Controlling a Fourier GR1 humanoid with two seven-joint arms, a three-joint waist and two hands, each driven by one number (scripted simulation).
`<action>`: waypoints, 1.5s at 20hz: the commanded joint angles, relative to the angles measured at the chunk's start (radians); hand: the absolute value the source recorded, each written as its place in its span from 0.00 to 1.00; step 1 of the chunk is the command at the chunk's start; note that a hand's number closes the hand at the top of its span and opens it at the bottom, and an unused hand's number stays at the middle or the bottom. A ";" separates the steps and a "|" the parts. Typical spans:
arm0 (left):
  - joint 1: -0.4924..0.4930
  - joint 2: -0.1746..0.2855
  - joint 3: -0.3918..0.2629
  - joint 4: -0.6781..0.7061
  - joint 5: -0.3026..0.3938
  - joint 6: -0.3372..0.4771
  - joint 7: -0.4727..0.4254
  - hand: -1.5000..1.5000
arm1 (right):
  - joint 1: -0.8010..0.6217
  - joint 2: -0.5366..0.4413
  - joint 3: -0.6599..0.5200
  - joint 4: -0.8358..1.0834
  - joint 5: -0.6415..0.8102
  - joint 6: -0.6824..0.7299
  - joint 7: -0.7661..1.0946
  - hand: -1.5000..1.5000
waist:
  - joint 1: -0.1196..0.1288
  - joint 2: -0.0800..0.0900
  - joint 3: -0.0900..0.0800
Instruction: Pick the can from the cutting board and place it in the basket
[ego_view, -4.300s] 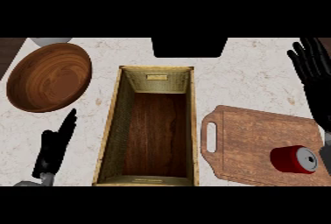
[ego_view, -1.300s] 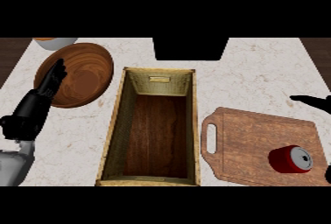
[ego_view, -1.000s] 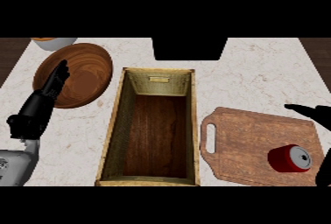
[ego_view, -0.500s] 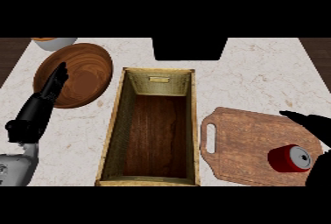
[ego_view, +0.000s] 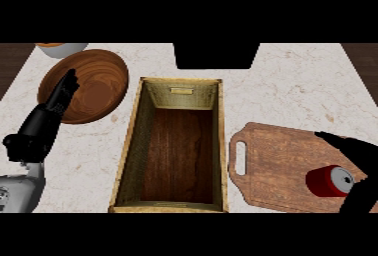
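Right hand comes in at the lower right corner, spread wide: one straight finger runs out over the board on the far side of the can, and another dark part of the hand drops past the can's right side toward the lower edge. Nothing is curled round the can, and whether the hand touches it I cannot tell. The can is red with its silver top showing, and it sits on the board's near right part, well apart from the basket.

At the lower left the grey left forearm enters, and the left hand rises from it with fingers straight and together (relaxed, holding nothing), their tips over the near left edge of the plate.

The wooden board lies just right of the basket, its handle slot turned toward the basket's right wall. The basket is a long box set lengthwise away from the robot in the middle of the counter, with pale woven walls and a dark wood floor.

Farther off, the round wooden plate lies to the basket's left. Beyond it, at the far left corner, part of a white cup shows. A dark block sits at the far middle edge.
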 joint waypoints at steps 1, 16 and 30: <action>-0.020 0.022 0.063 0.101 0.007 -0.066 -0.094 0.50 | 0.017 0.046 0.009 0.061 0.098 -0.017 -0.074 0.00 | 0.000 0.002 0.000; -0.004 -0.060 0.093 0.025 -0.085 -0.083 -0.030 0.50 | 0.078 0.108 -0.104 0.158 0.261 0.028 -0.242 0.00 | 0.000 0.001 0.000; 0.002 -0.101 0.109 0.022 -0.107 -0.117 -0.044 0.50 | 0.001 0.174 -0.097 0.264 0.396 -0.030 -0.383 1.00 | 0.005 0.001 0.000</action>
